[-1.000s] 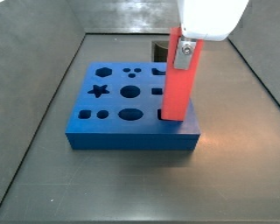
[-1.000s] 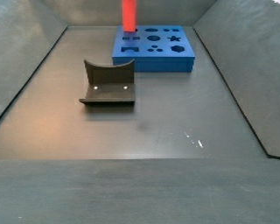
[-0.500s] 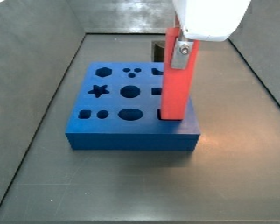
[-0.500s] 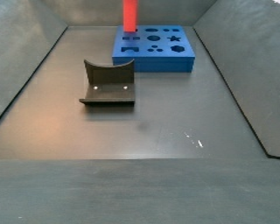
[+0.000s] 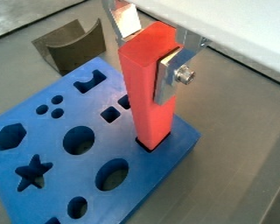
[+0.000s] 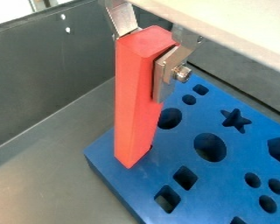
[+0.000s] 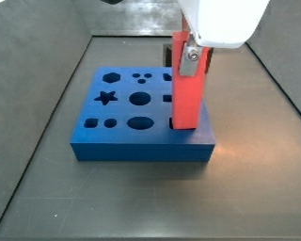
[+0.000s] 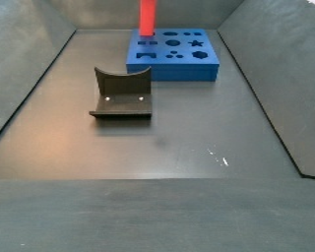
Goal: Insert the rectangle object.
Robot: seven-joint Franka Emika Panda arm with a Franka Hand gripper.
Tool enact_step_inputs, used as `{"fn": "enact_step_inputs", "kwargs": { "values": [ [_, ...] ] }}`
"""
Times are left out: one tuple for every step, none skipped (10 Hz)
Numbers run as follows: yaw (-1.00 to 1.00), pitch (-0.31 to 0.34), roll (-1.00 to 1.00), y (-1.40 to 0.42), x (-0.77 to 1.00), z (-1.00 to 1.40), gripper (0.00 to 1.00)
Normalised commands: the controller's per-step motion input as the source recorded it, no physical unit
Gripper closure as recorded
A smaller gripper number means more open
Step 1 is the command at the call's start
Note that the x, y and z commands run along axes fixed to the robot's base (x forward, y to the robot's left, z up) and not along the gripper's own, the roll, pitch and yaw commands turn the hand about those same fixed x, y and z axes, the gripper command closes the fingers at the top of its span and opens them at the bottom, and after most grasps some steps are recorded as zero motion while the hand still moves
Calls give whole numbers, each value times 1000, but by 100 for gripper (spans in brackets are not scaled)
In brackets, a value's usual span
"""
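My gripper (image 5: 150, 54) is shut on the top of the rectangle object (image 5: 147, 92), a long red-orange bar held upright. It shows the same way in the other wrist view, gripper (image 6: 146, 48) on bar (image 6: 136, 101). The bar's lower end stands at a corner of the blue block (image 5: 60, 157), at or in a hole there; the end itself is hidden. In a side view the bar (image 7: 187, 85) stands at the block's (image 7: 134, 132) near right part. In the other side view only the bar's lower part (image 8: 146, 18) shows above the block (image 8: 180, 56).
A dark olive block with a curved notch (image 8: 122, 94) lies on the floor apart from the blue block; it also shows in a wrist view (image 5: 69, 48). The blue block has several shaped holes. Grey tray walls (image 6: 49, 79) rise around the floor.
The bar and gripper have shifted very slightly; the bar still stands upright at the same corner of the blue block.
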Motion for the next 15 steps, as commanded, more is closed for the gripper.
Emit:
{"fn": "enact_step_inputs", "kwargs": {
  "values": [
    [83,0,-43,0,-114,-74,100],
    [17,0,-14,0,-120,-51,100],
    [0,0,-9,0,-154,-40,100],
    [0,0,0,0,-103,-31,100],
    [0,10,0,0,0,-106,100],
    [0,31,0,-11,83,-194,100],
    [-17,41,0,-57,149,-226,100],
    [-23,16,0,-26,134,-220,100],
    [-6,4,-4,0,111,-211,100],
    [0,3,-1,0,117,-214,100],
    [0,0,-14,0,117,-237,100],
    [0,0,-33,0,97,-297,100],
    [0,-19,-99,0,100,-406,100],
    [0,-43,-117,0,80,-423,100],
    [0,-89,-134,0,20,-383,100]
  ]
}}
